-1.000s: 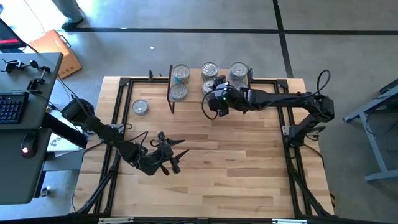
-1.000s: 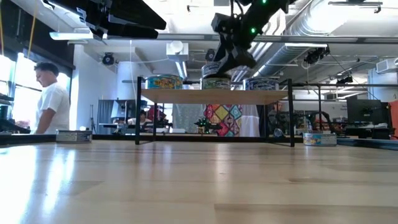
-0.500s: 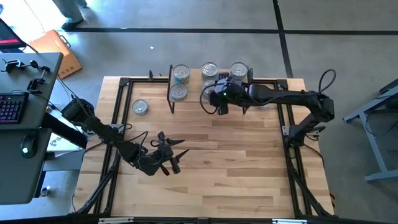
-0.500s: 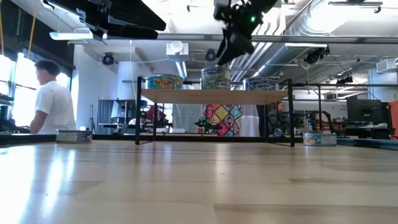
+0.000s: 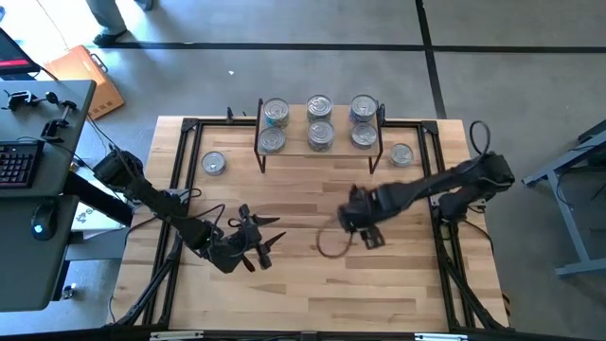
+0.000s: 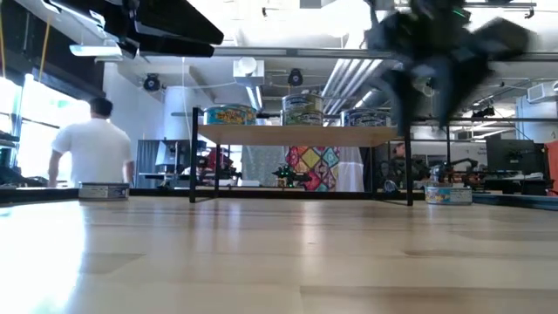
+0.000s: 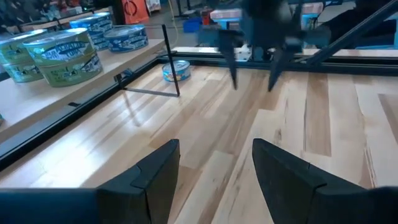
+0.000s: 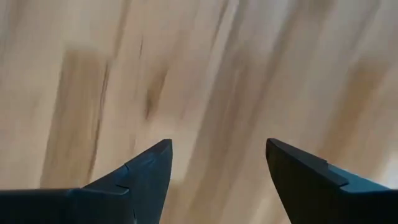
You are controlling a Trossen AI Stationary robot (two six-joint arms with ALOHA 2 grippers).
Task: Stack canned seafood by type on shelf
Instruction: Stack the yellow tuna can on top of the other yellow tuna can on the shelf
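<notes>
Tins of canned seafood stand in two rows on the shelf (image 5: 320,150), among them a far left tin (image 5: 275,112) and a near middle tin (image 5: 320,135). Two loose tins rest on the tabletop, one left of the shelf (image 5: 214,163) and one right of it (image 5: 401,154). My right gripper (image 5: 365,230) hangs open over bare tabletop in the middle, pointing down, nothing between its fingers (image 8: 149,169). My left gripper (image 5: 262,238) waits open at the near left, aimed level across the table toward the right.
A black metal frame (image 5: 180,189) runs along the table's edges. A desk with a keyboard (image 5: 19,161) stands left of the table. In the low view a person (image 6: 91,153) stands in the room behind. Bare tabletop lies between the shelf and the near edge.
My right gripper has drawn back from the middle tins on the shelf toward the table's near edge, sinking and tipping until it points down. It stays open and carries nothing. The near middle tin, earlier covered by it, stands on the shelf.
</notes>
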